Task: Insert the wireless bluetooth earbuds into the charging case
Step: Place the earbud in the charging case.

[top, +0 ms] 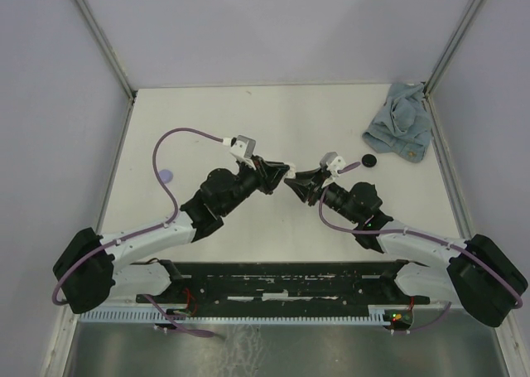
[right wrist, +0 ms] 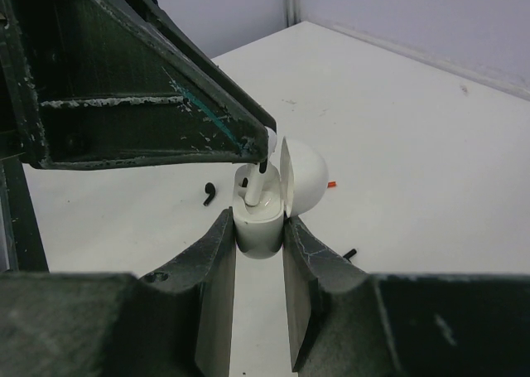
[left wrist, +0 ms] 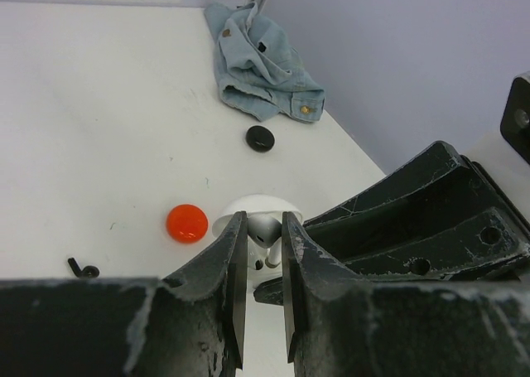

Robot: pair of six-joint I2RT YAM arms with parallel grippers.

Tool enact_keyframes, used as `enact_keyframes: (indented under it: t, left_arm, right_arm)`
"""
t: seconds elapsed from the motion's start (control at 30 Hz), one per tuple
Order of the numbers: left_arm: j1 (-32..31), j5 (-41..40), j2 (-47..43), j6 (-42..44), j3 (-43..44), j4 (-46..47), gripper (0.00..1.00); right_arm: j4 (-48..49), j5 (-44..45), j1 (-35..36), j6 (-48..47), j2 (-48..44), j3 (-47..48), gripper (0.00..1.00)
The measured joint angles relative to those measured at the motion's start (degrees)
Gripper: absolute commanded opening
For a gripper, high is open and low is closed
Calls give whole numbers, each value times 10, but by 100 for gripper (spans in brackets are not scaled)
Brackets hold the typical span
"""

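White plastic earbud (left wrist: 265,228) sits pinched in the clenched left gripper (left wrist: 263,219), its stem pointing almost straight down. The open charging case (right wrist: 258,233) is directly beneath it, with the stem tip seemingly at the socket's mouth. The right gripper (right wrist: 258,221) clamps the case's base from the right and holds it upright, its lid (right wrist: 303,178) tipped away from the left arm. What remains looks like a short push down along the stem's axis

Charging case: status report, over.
Right pincer shut on charging case, lid open. Left pincer shut on white earbud, stem at the case's mouth. Black earbud and red disc lie loose, off to the side.
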Motion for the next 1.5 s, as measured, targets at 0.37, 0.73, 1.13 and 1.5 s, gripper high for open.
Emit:
enact_keyframes:
  t: [0.37,0.73,1.13,1.5]
  left_arm:
    - [-20,-27,2,24,0,0,18]
    - [-32,-47,-1,24,0,-3,30]
    - [-38,-44,-15,23,5,-31,39]
    - [-40,-40,-24,16,22,-77,43]
  right_arm:
    - [-3,2,1,-1,-6,0,2]
    - [-6,4,1,-2,-9,0,2]
    - [-6,3,4,-5,-9,0,2]
    - [-6,8,3,-7,-9,0,2]
